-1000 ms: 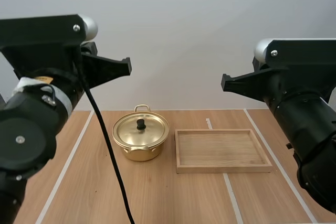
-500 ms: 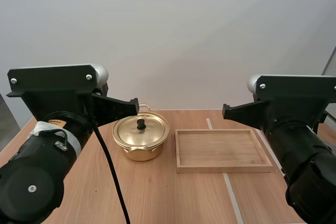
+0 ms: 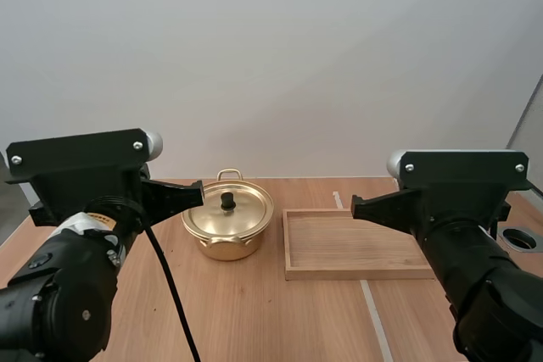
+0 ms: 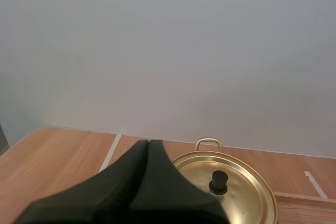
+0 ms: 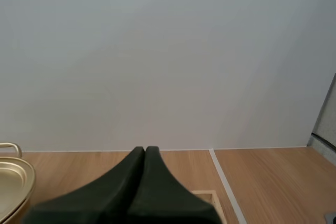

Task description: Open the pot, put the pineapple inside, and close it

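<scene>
Brass-coloured pot [image 3: 227, 225] sits left of centre on the wooden worktop [image 3: 254, 320], its lid [image 3: 246, 211] on and the black knob [image 3: 227, 201] upright. Just to its right lies a wooden tray [image 3: 361, 273]. The left gripper [image 4: 148, 142] hangs on the near side of the pot, fingers pressed together. The right gripper [image 5: 145, 149], also closed, hangs near the tray.

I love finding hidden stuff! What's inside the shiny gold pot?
The round gold metal pot has its gold lid with a small black knob sitting on top. The lid covers the inside, so what is in there cannot be seen.
</scene>
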`<state>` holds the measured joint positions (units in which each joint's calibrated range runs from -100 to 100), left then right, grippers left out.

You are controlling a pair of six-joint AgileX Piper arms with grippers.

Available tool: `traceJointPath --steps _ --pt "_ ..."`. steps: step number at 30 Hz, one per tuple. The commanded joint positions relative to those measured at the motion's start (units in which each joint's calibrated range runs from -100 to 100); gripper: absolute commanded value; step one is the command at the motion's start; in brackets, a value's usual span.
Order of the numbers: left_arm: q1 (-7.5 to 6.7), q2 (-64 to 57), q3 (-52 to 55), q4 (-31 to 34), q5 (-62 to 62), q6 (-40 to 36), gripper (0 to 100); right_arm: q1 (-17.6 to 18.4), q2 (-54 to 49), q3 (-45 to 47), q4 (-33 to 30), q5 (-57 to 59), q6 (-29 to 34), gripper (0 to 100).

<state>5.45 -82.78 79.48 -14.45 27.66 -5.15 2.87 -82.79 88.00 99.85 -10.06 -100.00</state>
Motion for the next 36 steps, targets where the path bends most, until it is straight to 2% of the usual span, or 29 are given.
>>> traceJointPath --steps 1,12,16,22,28,36 --pt "0.12 -0.4 0.4 4.1 0.2 -0.7 0 0.1 -0.3 1.0 0.1 1.0 0.0 0" --pt "0.12 -0.4 0.4 4.8 0.2 -0.7 0 0.1 -0.3 1.0 0.1 -0.8 0.0 0" --pt "0.12 -0.4 0.8 4.8 -0.2 -0.7 0 -2.3 -0.3 1.0 0.1 -0.4 0.0 0" --pt "-0.53 -0.4 10.3 5.9 -12.3 -0.7 0 -3.6 -0.5 3.9 0.1 -0.4 0.0 0" --pt "-1.48 -0.5 20.3 13.2 -11.3 -0.7 0 -3.8 -0.5 10.7 0.1 -0.3 0.0 0" --pt "-1.48 -2.8 20.5 13.6 -12.3 -0.1 0 -3.8 -0.5 12.0 0.1 -0.1 0.0 0"
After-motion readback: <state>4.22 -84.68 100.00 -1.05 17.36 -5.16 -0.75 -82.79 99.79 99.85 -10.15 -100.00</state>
